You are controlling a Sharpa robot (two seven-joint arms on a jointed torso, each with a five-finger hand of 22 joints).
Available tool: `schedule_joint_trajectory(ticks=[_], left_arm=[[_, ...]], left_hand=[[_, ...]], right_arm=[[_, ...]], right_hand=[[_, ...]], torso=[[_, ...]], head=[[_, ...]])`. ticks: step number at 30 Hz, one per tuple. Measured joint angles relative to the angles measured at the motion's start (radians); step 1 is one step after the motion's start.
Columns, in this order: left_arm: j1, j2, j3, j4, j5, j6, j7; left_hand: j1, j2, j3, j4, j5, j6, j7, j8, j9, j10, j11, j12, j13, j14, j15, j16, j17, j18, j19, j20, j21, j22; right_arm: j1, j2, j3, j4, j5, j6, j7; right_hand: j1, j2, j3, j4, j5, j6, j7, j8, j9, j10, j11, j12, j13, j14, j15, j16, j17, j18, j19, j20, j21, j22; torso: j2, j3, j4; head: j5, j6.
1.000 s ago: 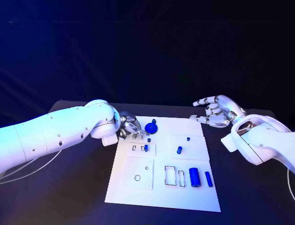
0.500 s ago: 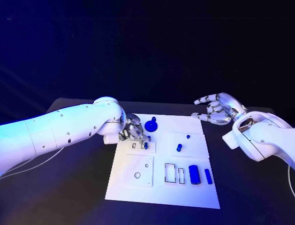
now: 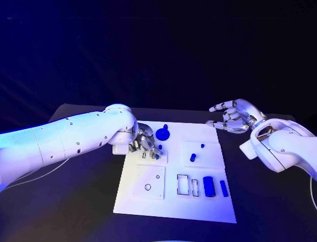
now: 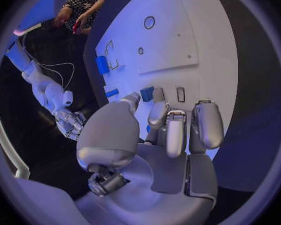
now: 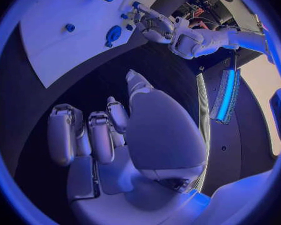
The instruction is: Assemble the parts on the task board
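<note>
Lying nearest on the task board [image 3: 174,206] were two blue parts side by side, a thick cylinder [image 3: 208,186] and a thinner bar [image 3: 224,188], beside empty rectangular slots. Farther up stood a small blue peg [image 3: 192,158]. The left hand [image 3: 143,141] hovered low over the board's far left corner, fingers bent down around a small blue piece [image 3: 159,148]; whether it was gripped could not be told. A round blue knob [image 3: 163,134] lay just beyond. The right hand [image 3: 233,117] hung off the board's far right corner, fingers loosely spread, holding nothing.
</note>
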Motion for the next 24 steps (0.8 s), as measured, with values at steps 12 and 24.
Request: schedule_joint_trajectory(ticks=[12,24], left_arm=[[0.000,0.012,-0.002,-0.007,-0.002,-0.001,-0.002],[0.000,0.021,-0.002,-0.014,0.004,-0.003,-0.002]], left_hand=[[-0.004,0.004,0.000,0.000,0.000,0.000,0.000,0.000,0.009,-0.004,-0.004,0.000,-0.012,0.000,0.000,0.000,0.000,0.000,0.000,0.000,0.003,0.004],[0.088,0.037,0.061,-0.006,0.000,-0.008,-0.007,0.004,0.038,-0.022,-0.007,-0.004,-0.019,0.004,-0.004,0.000,0.000,0.000,0.000,0.000,0.003,0.007]], right_arm=[[0.000,0.004,0.000,-0.005,0.000,0.006,-0.006],[0.000,0.011,0.000,-0.011,-0.001,0.016,-0.013]], right_hand=[[0.000,0.000,0.000,0.000,0.000,0.008,0.002,0.004,0.000,0.000,0.000,0.000,0.000,0.000,0.000,0.000,0.000,0.000,0.000,0.000,0.000,0.000],[-0.004,0.004,0.006,0.000,0.000,0.011,-0.001,0.004,0.000,0.000,0.000,0.000,0.000,0.000,0.000,0.000,0.000,0.000,0.000,0.000,-0.004,0.000]], torso=[[0.001,0.0003,-0.0001],[0.000,0.0007,0.0006]], head=[[-0.002,-0.005],[-0.002,-0.009]])
